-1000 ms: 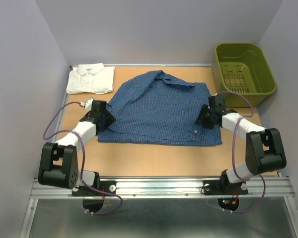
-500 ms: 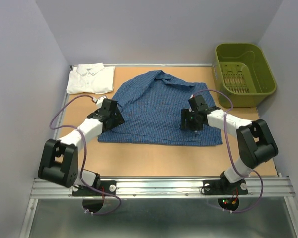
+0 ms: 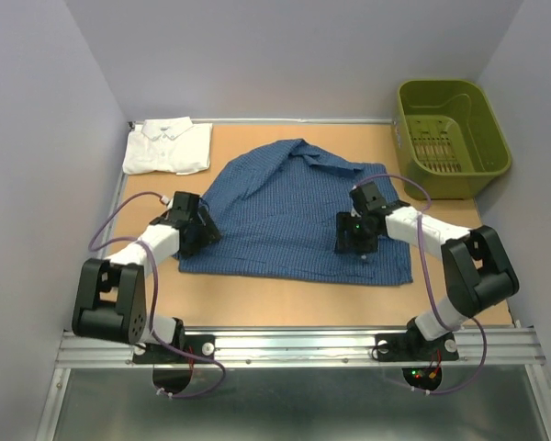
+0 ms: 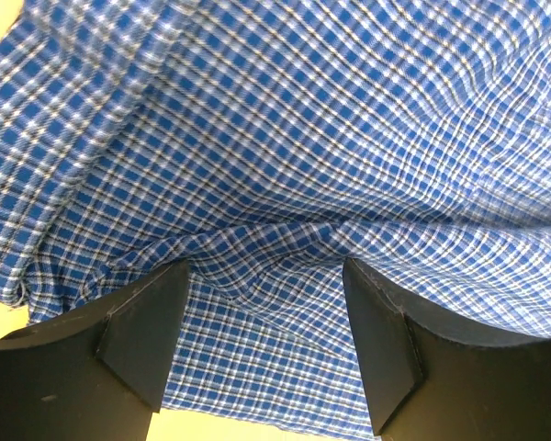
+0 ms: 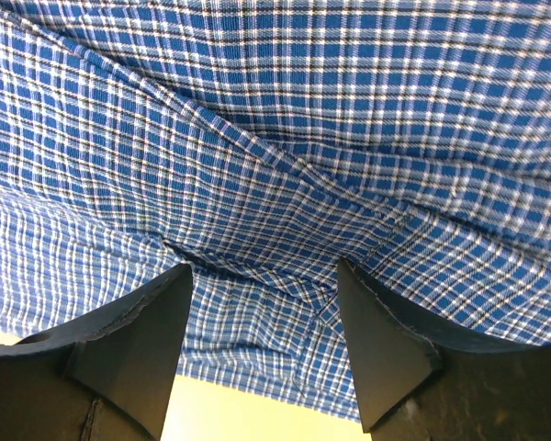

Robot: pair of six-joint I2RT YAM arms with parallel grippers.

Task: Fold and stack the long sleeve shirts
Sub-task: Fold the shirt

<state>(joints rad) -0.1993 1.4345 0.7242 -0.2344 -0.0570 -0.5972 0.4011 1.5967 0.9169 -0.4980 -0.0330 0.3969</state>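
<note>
Fingers [image 4: 142, 340], both pairs, stand spread on the blue shirt [image 3: 285, 216] (rumpled between them).

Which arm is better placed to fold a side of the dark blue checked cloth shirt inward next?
Probably left: the left gripper, open, sits at the left edge of the dark blue checked shirt. The right gripper, also open, hovers inside its right edge.

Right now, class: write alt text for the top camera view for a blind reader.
A blue checked shirt lies spread on a wooden table, with both arms' open jaws over its left and right sides. A folded white shirt sits far left; a green basket far right.
</note>
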